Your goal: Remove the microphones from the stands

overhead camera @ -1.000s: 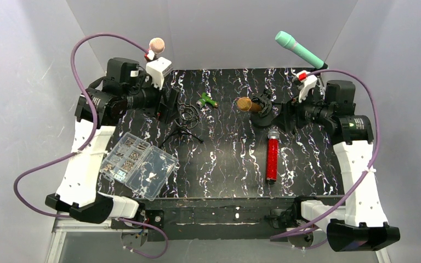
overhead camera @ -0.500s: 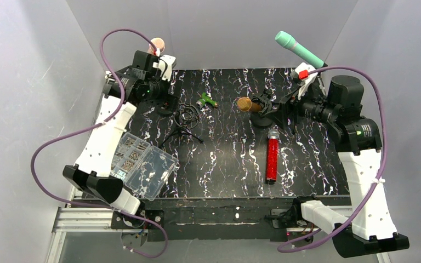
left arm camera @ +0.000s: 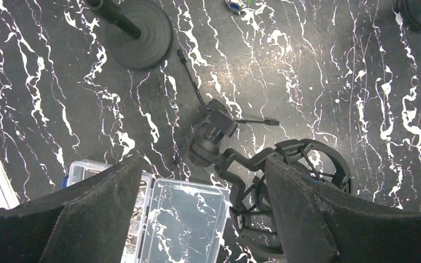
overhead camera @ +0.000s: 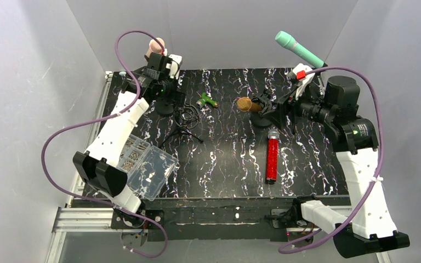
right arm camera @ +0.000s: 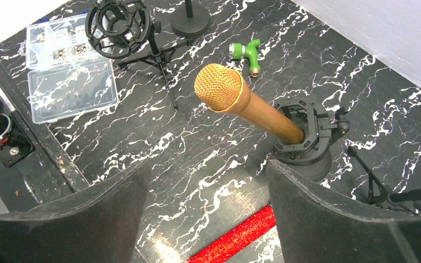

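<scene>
A gold microphone (overhead camera: 245, 104) leans in the black clamp (overhead camera: 263, 101) of a low round-based stand near the table's middle back. In the right wrist view the gold microphone (right arm camera: 241, 101) rises out of that clamp (right arm camera: 304, 131). My right gripper (overhead camera: 277, 112) hovers just right of the clamp, open and empty (right arm camera: 205, 219). A pink microphone (overhead camera: 157, 45) tops a thin stand at the back left. My left gripper (overhead camera: 167, 93) hangs beside that stand, open with nothing between its fingers (left arm camera: 197, 219); the stand's round base (left arm camera: 140, 33) lies below it.
A teal microphone (overhead camera: 299, 48) sticks up at the back right. A red glitter microphone (overhead camera: 272, 159) lies flat on the table. A black shock mount on a tripod (overhead camera: 188, 115), a green fitting (overhead camera: 207, 101) and a clear parts box (overhead camera: 140, 164) sit on the left half.
My left arm has swung toward the back, carrying its gripper right to the pink microphone's stand, jaws slightly narrower. My right gripper has shifted a little left toward the gold microphone.
</scene>
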Controlling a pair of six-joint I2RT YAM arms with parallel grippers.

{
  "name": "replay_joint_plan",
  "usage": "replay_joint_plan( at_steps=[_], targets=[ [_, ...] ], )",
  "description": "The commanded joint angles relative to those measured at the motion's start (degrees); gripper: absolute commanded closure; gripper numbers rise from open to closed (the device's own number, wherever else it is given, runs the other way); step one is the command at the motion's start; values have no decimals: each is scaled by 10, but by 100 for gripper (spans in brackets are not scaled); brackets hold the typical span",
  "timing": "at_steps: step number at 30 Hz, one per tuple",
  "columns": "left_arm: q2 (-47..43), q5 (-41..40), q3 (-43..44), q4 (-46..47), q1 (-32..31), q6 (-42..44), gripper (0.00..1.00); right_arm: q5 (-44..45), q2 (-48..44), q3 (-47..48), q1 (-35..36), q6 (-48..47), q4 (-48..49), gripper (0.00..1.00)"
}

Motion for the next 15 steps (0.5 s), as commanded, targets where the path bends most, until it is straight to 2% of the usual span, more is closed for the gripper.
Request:
replay_joint_plan(
  at_steps=[1, 4, 15],
  targets=[
    [2, -45, -33, 31, -20, 7, 20, -3, -9, -11, 3, 7, 25, 15],
    [7, -51, -43, 59, -26, 10, 22, -4, -13, -18, 3, 8, 26, 15],
    [-4, -71, -40, 60, -31, -3, 26, -1, -28, -45, 3, 5, 28, 15]
  ],
)
